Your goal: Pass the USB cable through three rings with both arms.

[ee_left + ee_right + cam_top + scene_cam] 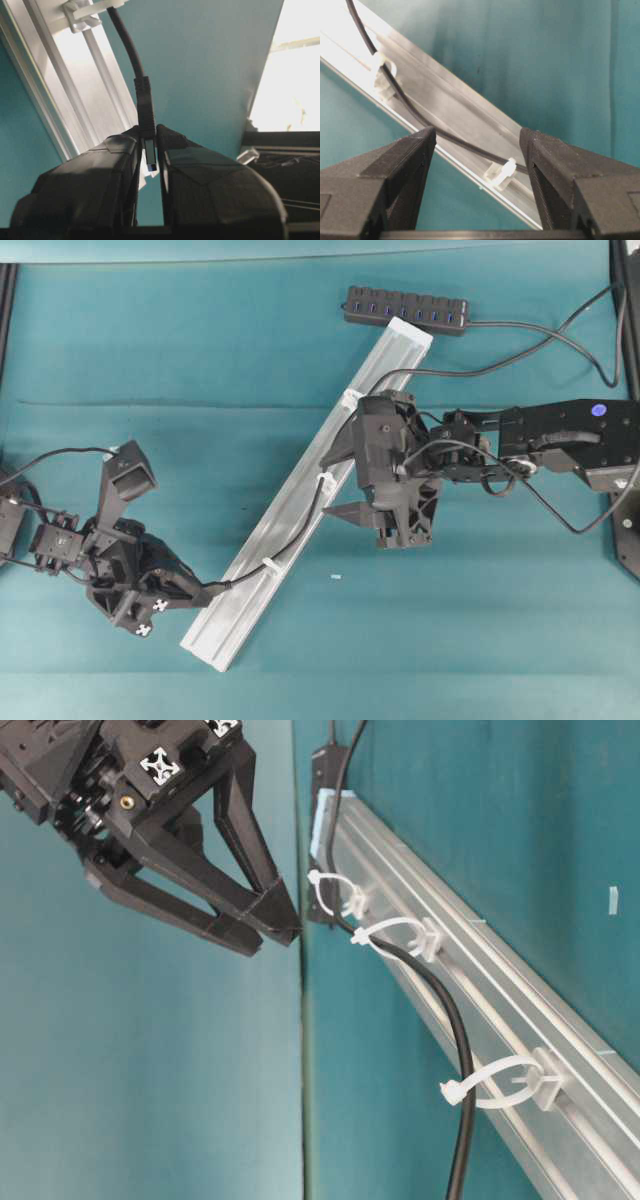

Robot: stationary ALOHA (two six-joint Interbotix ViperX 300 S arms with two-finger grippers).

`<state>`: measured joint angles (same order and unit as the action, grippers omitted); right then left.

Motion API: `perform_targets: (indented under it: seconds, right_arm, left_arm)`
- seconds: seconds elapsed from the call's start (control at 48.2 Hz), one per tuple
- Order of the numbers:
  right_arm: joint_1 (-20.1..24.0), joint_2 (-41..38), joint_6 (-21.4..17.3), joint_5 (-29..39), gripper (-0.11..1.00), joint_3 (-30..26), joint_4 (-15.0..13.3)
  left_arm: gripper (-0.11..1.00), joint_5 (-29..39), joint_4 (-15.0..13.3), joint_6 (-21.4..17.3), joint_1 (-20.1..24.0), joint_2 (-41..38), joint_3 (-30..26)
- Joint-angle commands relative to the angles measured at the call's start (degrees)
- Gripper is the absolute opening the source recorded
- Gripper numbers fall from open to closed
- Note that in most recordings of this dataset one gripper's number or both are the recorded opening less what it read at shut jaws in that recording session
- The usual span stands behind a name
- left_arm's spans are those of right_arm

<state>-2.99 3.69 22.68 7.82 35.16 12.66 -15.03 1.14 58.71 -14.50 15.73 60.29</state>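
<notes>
Closest in, the left gripper (150,150) is clenched on the plug of the USB cable (146,112), silvery tip pinched between its two black fingers (110,155). On the overhead view that left gripper (205,588) sits low beside the near-left end of the aluminium rail (250,585), its arm folded back toward the left edge of the tabletop (200,360), elbow raised.

The USB cable (300,530) runs from that grip up along the rail, which lies diagonally across the middle of the tabletop. Count the rings: three whitish clips, one near the lower end (271,565), one midway (326,480), one higher up (349,397). From table level the cord threads all three loops (400,932).

Further right, the right gripper (338,480) hangs over the rail's middle, wrist stretched straight in from the right edge, fingers spread wide and holding nothing; its wrist view shows the cable and two clips lying between the parted fingertips (415,150).

One black USB hub (406,310) lies at the far edge, just beyond the rail's top end.
</notes>
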Motion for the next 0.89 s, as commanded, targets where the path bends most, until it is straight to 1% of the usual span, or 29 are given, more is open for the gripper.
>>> perform_targets:
  seconds: [0.0,0.457,0.872]
  right_arm:
    - [0.26,0.35,-0.62,-0.44,0.79,-0.7,0.09]
    - [0.97,0.35,-0.7,-0.53,0.79,-0.62,0.09]
    - [1.14,0.26,-0.7,-0.53,0.79,-0.7,0.09]
  left_arm:
    - [0.11,-0.35,0.18,-0.18,-0.35,1.85,-1.05]
    - [0.11,-0.26,0.18,-0.18,-0.26,1.85,-1.05]
    - [0.11,-0.09,0.18,-1.05,-0.26,1.85,-1.14]
